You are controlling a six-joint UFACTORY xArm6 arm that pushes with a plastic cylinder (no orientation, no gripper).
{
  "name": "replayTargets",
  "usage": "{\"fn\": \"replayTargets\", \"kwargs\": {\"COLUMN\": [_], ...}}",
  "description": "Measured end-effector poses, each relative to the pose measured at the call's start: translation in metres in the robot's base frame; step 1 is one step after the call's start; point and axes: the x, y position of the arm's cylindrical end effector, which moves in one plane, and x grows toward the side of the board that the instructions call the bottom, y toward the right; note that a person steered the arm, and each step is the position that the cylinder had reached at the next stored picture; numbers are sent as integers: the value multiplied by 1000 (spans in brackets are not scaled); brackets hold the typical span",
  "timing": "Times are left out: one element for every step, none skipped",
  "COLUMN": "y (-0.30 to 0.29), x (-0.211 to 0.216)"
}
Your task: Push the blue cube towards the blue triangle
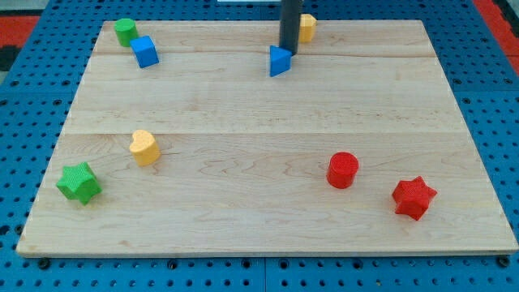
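Note:
The blue cube [145, 51] sits near the view's top left, just right of and below a green cylinder [125, 32]. The blue triangle [279, 61] lies at the top centre of the wooden board [243, 130]. My tip [288, 51] stands at the triangle's upper right corner, touching or nearly touching it, far to the right of the blue cube. The rod partly hides a yellow block [306, 27] behind it.
A yellow heart [144, 147] and a green star [79, 182] lie at the view's left. A red cylinder [342, 170] and a red star [413, 198] lie at the lower right. Blue pegboard surrounds the board.

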Motion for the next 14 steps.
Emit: {"fn": "replayTargets", "kwargs": {"y": [-1,-57,-108,-170,-211,-239,-193,-117,-149,-184,-214,-250,-245,-184], "x": [28,8,-31,-40,-50,-24,12,28,36,22,7,23,62,69]}}
